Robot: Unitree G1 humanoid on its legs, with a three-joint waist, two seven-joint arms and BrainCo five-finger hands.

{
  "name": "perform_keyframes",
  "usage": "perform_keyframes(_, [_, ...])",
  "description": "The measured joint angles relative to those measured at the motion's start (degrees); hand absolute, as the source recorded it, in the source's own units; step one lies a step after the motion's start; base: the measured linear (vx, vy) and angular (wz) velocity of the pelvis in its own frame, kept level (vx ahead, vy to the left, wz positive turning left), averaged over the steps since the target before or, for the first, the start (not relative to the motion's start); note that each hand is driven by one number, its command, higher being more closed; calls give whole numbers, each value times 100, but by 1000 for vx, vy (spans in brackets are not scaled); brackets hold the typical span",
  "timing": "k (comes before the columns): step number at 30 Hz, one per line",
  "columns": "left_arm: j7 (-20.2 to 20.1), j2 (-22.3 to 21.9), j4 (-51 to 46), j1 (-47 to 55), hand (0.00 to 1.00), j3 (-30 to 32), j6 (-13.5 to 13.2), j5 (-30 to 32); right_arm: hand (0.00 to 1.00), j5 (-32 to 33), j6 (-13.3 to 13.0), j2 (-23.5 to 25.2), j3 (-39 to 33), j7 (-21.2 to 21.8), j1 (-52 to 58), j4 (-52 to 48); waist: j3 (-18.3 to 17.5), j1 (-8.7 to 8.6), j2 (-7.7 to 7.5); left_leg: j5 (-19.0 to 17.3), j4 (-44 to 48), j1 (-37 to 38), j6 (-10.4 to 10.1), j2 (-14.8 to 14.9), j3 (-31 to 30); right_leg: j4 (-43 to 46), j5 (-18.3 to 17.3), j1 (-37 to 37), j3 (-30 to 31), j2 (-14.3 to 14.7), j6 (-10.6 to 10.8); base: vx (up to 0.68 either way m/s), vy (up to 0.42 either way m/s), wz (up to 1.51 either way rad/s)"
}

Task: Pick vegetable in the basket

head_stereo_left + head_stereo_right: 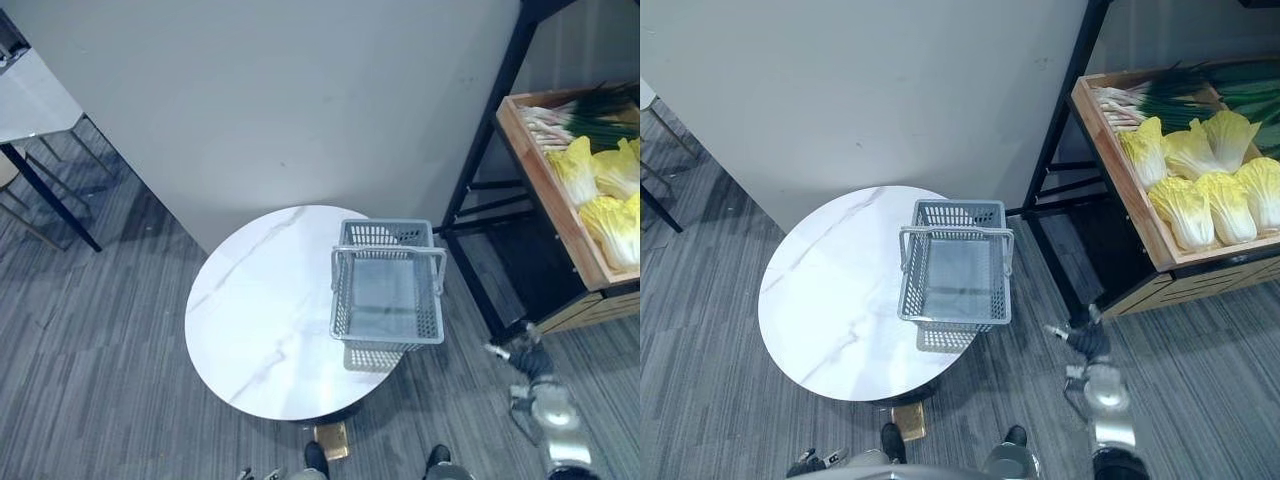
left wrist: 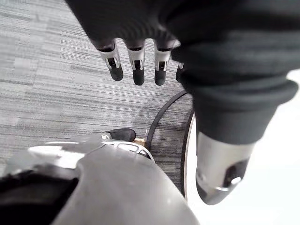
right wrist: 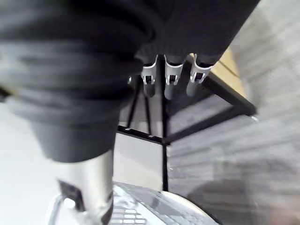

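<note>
Soft, even light falls from overhead. The white counter is the brightest surface, and in the left wrist view it burns out to blank white. The basket throws a faint gridded shadow on the counter's near edge. The cabbages are well lit. The shelf beneath them lies in deep shade, perhaps too dark to read.

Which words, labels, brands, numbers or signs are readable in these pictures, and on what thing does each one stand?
None can be read.
The grey plastic mesh basket, the round white marble table, the wooden crate, its pale yellow cabbages and its green onions show no print.
</note>
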Motion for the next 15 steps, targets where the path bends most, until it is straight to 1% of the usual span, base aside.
perform_keyframes(2, [3,23,-50,6,0,-65,-5,135,0,-690,-6,-350,45,-268,-271,-456,-1,3,3,16,-30,-48,24,-15,-9,-56,50,-23,36,6,9,-54,31,0])
perform_keyframes(3, [3,41,-53,5,0,-91,-6,156,0,-837,-4,-448,83,-326,-365,-526,-6,4,6,23,-32,-86,34,-14,-20,-53,54,-59,36,9,10,-43,9,2])
perform_keyframes(4, [-3,56,-57,4,0,-131,-6,161,0,-1031,-2,-698,245,-368,-568,-666,-5,1,3,43,-35,-148,60,-12,-27,-57,76,-121,37,17,-5,-28,2,3])
perform_keyframes(5, [-3,61,-55,3,0,-133,-3,161,0,-1113,-3,-834,358,-365,-678,-708,-5,3,1,51,-35,-179,69,-10,-35,-60,89,-145,33,22,-4,-9,0,3])
perform_keyframes(6, [-6,73,-53,5,0,-152,0,161,0,-1333,-3,-1158,736,-350,-977,-750,1,22,-9,69,-34,-216,79,-6,-51,-59,118,-173,20,33,-31,9,-4,4])
perform_keyframes(7, [-7,73,-54,5,0,-167,0,160,0,-1427,-3,-1262,909,-337,-1101,-751,3,36,-12,73,-34,-219,80,-4,-58,-58,120,-173,13,35,-31,23,-7,6])
perform_keyframes(9, [-19,79,-55,2,0,-180,3,160,0,-1799,-20,-1567,1724,-275,-1642,-740,6,91,-17,90,-32,-256,78,-6,-108,-60,124,-175,-37,37,-33,30,-7,10])
perform_keyframes(10, [-25,80,-58,-2,0,-185,3,160,0,-1904,-38,-1626,1938,-229,-1785,-709,7,106,-18,97,-30,-278,81,-7,-143,-62,158,-178,-61,39,-42,31,-4,17])
perform_keyframes(11, [-37,86,-80,-7,0,-204,2,158,0,-1997,-86,-1691,2388,-151,-2110,-528,22,148,-42,113,-24,-310,86,-9,-195,-73,159,-178,-109,39,-43,37,-4,18])
perform_keyframes(12, [-44,95,-114,-18,0,-215,-2,156,0,-2152,-136,-1711,2782,-37,-2418,-298,43,227,-77,129,-12,-334,80,-10,-229,-85,161,-174,-144,42,-45,35,-4,19])
perform_keyframes(14, [-46,111,-173,-43,0,-216,-7,150,0,-2209,-197,-1713,3261,135,-2873,80,80,317,-133,175,-12,-415,76,-21,-331,-132,181,-171,-230,42,-61,19,-2,22])
perform_keyframes(15, [-45,114,-182,-52,0,-214,-7,145,0,-2248,-201,-1713,3392,192,-3022,209,92,352,-144,186,-12,-449,83,-27,-363,-161,196,-167,-269,44,-66,9,3,30])
